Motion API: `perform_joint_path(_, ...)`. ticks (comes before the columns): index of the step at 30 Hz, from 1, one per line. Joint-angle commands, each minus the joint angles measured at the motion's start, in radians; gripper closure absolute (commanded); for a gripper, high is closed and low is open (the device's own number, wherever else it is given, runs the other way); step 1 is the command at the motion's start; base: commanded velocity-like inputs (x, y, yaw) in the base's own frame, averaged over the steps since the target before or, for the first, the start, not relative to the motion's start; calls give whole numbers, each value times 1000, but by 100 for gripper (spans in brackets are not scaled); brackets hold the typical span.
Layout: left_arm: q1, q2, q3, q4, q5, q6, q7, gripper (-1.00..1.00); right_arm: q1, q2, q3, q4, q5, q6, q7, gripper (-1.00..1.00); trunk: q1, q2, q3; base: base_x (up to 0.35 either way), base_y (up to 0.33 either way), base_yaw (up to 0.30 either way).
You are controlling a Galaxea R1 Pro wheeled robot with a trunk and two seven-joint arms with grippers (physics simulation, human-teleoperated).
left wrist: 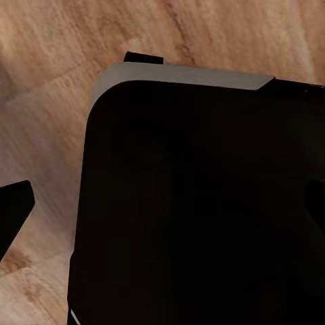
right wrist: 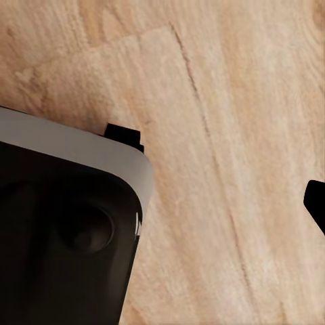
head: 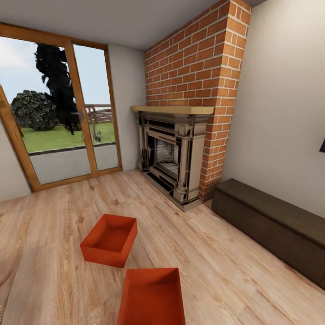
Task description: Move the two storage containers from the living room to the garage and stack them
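Head view: a living room w/ a light wood-plank floor (head: 234,271). Two red-orange storage containers sit on that floor in the lower centre of the frame. The nearer container (head: 152,298) is cut off by the bottom edge; the farther container (head: 109,239) lies just above and left of it, turned at an angle, the two close but apart. Both are open-top, lidless and look empty, resting flat, which suggests neither has been picked up yet. Upper left of the frame: wood-framed glass doors (head: 58,113) showing grass, a bush and a dark tree outside. Centre: an ornate dark fireplace (head: 174,155) w/ a wooden mantel, under a red-brick chimney (head: 194,54) rising to the ceiling. Right, lower: a dark brown low bench (head: 271,225) against a plain pale wall. Left wrist view: mostly the robot's own black base w/ a grey rim (left wrist: 189,203), wood planks around it, so this arm probably hangs at the robot's side, pointing down. A dark finger tip (left wrist: 12,210) pokes in at the left edge; the pincer's spread can't be told. Right wrist view: the same black, grey-rimmed body at lower left, planks across the rest, a dark finger tip (right wrist: 317,200) at the right edge; again can't tell if the pincer is apart or together. Judgement: the task is at its start, w/ the robot facing the bins and no grasp made; the garage isn't in sight.
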Motion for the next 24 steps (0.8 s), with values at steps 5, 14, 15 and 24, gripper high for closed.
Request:
perform_joint_path(5, 1, 0, 2, -1, 8, -2, 0, -100, -1, 0, 8, 3, -11, -6, -2, -100, 0, 0, -1, 0, 0, 234)
perform_joint_path(14, 0, 0, 2, -2, 8, -2, 0, -100, -1, -2, 8, 3, -11, -7, -2, -100, 0, 0, -1, 0, 0, 245)
perform_joint_path(15, 0, 0, 2, -2, 8, -2, 0, -100, -1, -2, 8, 3, -11, -7, -2, -100, 0, 0, -1, 0, 0, 42)
perform_joint_path(24, 0, 0, 2, -5, 9, -2, 0, -100, -1, -6, 7, 3, -14, -8, -4, -100, 0, 0, -1, 0, 0, 8)
